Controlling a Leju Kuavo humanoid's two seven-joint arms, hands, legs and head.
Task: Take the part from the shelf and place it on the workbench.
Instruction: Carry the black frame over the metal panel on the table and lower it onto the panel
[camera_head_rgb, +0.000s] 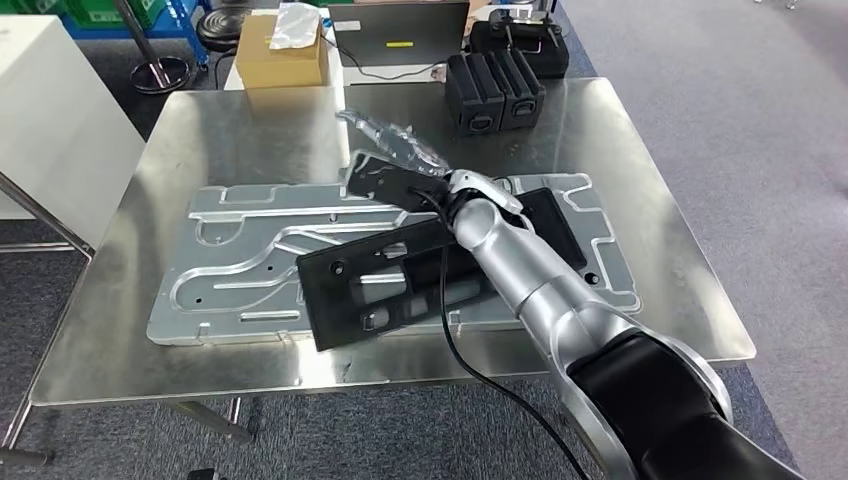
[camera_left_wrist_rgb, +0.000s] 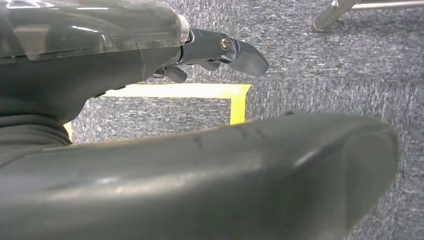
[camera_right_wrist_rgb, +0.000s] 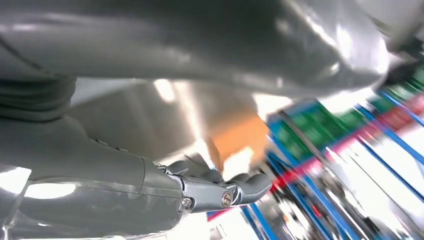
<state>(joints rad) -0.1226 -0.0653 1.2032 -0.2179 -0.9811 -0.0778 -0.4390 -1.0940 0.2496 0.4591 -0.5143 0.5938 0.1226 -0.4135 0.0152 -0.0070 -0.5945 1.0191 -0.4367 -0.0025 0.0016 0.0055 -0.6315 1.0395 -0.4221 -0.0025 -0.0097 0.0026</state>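
The black flat part (camera_head_rgb: 370, 290) lies tilted on a grey machined plate (camera_head_rgb: 240, 240) on the steel workbench (camera_head_rgb: 200, 130). My right arm reaches across the part. Its hand (camera_head_rgb: 395, 140) hovers past the part's far edge over bare steel, fingers spread and holding nothing. The right wrist view is blurred and shows that hand (camera_right_wrist_rgb: 125, 170) with its fingers (camera_right_wrist_rgb: 240, 187) apart and nothing in it. My left hand (camera_left_wrist_rgb: 100, 65) hangs over grey carpet, its fingers (camera_left_wrist_rgb: 240, 52) stretched out and holding nothing.
Two black cases (camera_head_rgb: 495, 90), a laptop (camera_head_rgb: 400, 35) and a cardboard box (camera_head_rgb: 283, 50) stand at the bench's far edge. A white cabinet (camera_head_rgb: 50, 110) stands at the left. Yellow tape (camera_left_wrist_rgb: 200, 91) marks the carpet under my left hand.
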